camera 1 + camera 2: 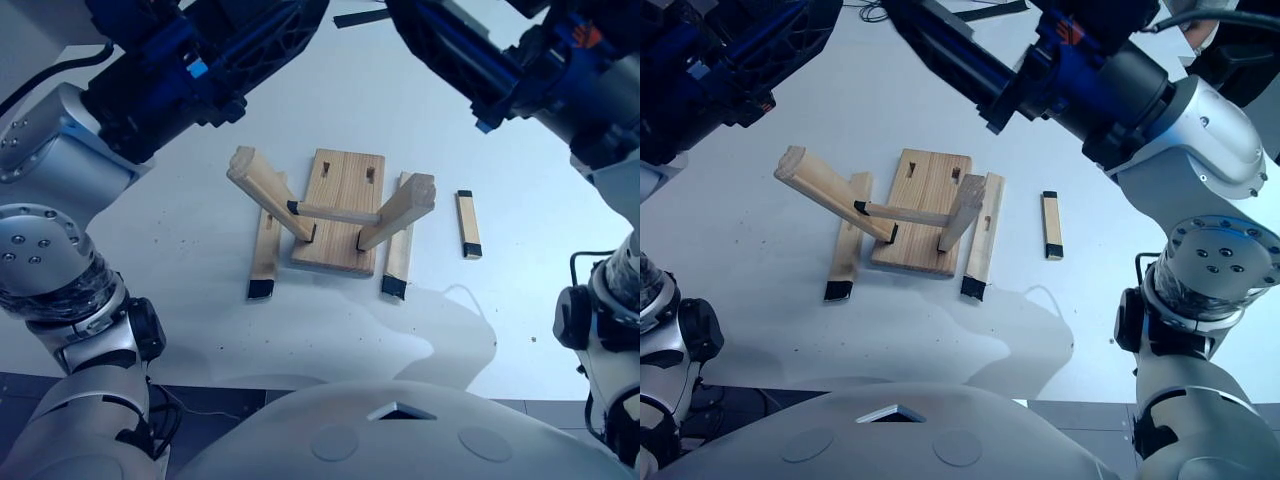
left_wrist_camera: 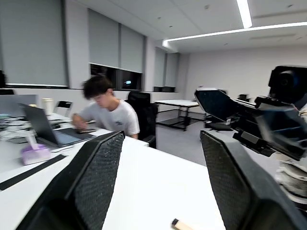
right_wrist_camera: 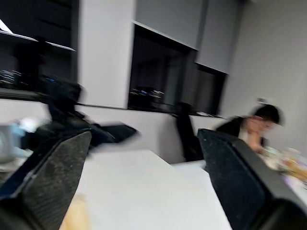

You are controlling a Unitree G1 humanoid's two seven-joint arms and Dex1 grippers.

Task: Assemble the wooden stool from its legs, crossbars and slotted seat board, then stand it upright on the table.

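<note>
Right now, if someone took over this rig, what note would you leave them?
Left pincer: open, empty, held off the table. Right pincer: the same.
Seat board lies flat. Two slanted legs rise from it, joined by a crossbar.
Two spare legs lie flat, one along each side of the board; a loose crossbar lies apart on the robot's right.
Done: one leg pair joined.
Left: fit the spare legs and loose crossbar, then stand the stool upright.

Open-plan office, by every sign: long white bench running into a room of further desks, an open laptop close by, black office chairs, grey roller blinds drawn over the windows, strip lights in a white ceiling.
</note>
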